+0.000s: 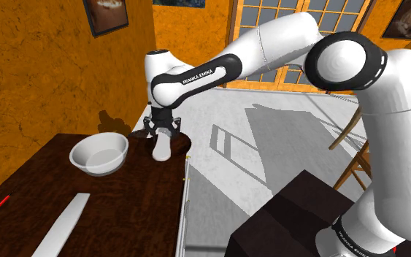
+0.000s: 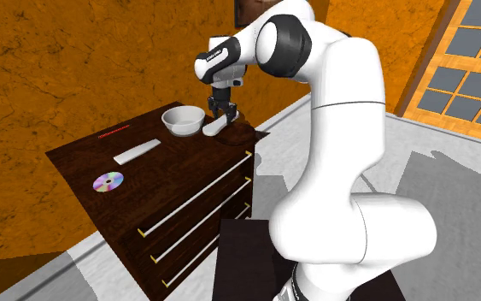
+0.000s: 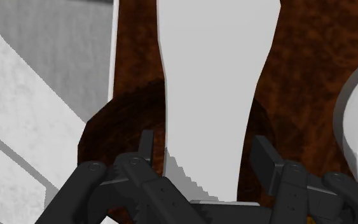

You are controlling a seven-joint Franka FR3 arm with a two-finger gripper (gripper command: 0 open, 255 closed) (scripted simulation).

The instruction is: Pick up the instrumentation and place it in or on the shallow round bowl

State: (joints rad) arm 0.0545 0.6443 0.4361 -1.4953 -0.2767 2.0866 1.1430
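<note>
The instrumentation is a plain white, elongated piece (image 1: 161,150) that widens toward its lower end. It lies nearly flat at the dark wooden dresser top's corner (image 1: 134,219), its lower end close to the wood. My black gripper (image 1: 165,131) is open around its far end. In the wrist view the white piece (image 3: 215,95) runs out from between the fingers (image 3: 147,147). The shallow round white bowl (image 1: 98,153) sits just to the shoulder view's left of the piece. From the second exterior view, gripper (image 2: 224,109), piece (image 2: 214,126) and bowl (image 2: 183,120) stand close together.
A flat white strip (image 2: 137,152), a shiny disc (image 2: 108,181) and a thin red stick (image 2: 114,130) lie on the dresser top away from the bowl. The dresser's edge (image 1: 185,197) drops to grey floor. A wooden chair (image 1: 353,157) stands behind the arm.
</note>
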